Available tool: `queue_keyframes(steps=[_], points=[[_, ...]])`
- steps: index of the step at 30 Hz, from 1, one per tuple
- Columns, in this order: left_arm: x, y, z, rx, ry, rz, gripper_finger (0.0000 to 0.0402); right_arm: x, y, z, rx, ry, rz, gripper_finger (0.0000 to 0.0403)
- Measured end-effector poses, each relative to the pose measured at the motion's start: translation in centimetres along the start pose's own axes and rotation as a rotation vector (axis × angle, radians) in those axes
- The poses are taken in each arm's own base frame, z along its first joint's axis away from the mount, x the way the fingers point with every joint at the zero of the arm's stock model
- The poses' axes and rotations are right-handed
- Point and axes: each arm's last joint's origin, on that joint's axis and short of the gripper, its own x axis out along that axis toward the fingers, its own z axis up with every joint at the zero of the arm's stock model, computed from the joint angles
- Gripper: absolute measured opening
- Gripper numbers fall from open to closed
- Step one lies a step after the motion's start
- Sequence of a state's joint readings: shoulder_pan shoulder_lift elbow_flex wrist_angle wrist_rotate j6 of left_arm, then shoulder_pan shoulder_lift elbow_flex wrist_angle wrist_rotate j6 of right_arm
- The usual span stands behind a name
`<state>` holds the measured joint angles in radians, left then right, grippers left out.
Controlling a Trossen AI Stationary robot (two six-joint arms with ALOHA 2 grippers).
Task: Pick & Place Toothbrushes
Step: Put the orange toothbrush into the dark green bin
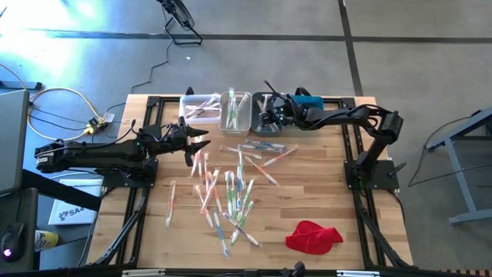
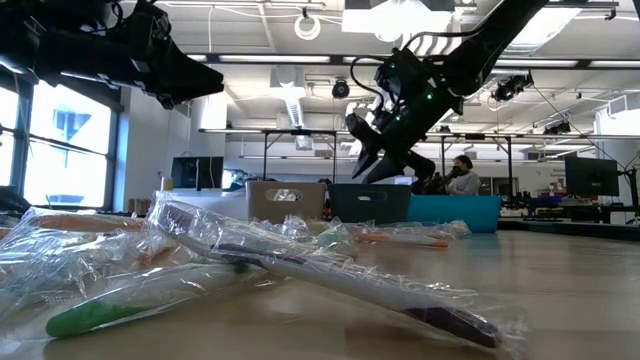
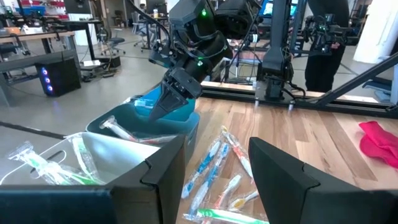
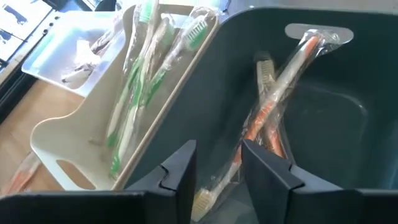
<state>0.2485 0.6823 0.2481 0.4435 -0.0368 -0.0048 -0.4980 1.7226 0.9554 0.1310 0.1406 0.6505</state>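
Many wrapped toothbrushes [image 1: 231,192] lie scattered flat on the middle of the wooden table. My right gripper [image 4: 217,155] hangs open over the grey bin [image 4: 323,124] at the table's far edge, tipped down into it. Two orange-handled toothbrushes [image 4: 280,93] lie in that bin, leaning on its wall, with their lower ends below the gap between my fingers. Green-handled toothbrushes [image 4: 137,87] fill the beige bin [image 1: 235,111] beside it. My left gripper [image 1: 196,142] waits open and level at the table's left, above the pile's far left.
A white bin [image 1: 198,108] with toothbrushes stands left of the beige one, and a blue bin [image 1: 307,100] lies under the right arm. A red cloth [image 1: 314,235] lies near the front right. Bare wood shows at the right of the table. A person sits far behind in the room.
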Motion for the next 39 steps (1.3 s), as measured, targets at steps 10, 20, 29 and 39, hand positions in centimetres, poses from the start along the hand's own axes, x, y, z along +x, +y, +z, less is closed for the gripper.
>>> queue_keyframes(steps=[10, 20, 29, 39], points=[[0.0, 0.0, -0.1, 0.000, 0.005, 0.000, 0.0171, -0.1, 1.1, 0.3, -0.092, -0.032, 0.125, 0.0092], [0.0, 0.0, -0.1, 0.011, 0.007, 0.000, 0.0171, -1.3, 2.0, 1.1, -0.128, -0.081, 0.194, 0.0055], [0.0, 0.0, -0.3, 0.027, 0.027, -0.007, 0.0171, -4.6, 4.0, 1.7, -0.218, -0.123, 0.264, 0.0029], [0.0, -0.1, -0.3, 0.026, 0.026, -0.048, 0.0171, -6.8, 6.7, -0.3, -0.392, -0.016, 0.460, 0.0023]])
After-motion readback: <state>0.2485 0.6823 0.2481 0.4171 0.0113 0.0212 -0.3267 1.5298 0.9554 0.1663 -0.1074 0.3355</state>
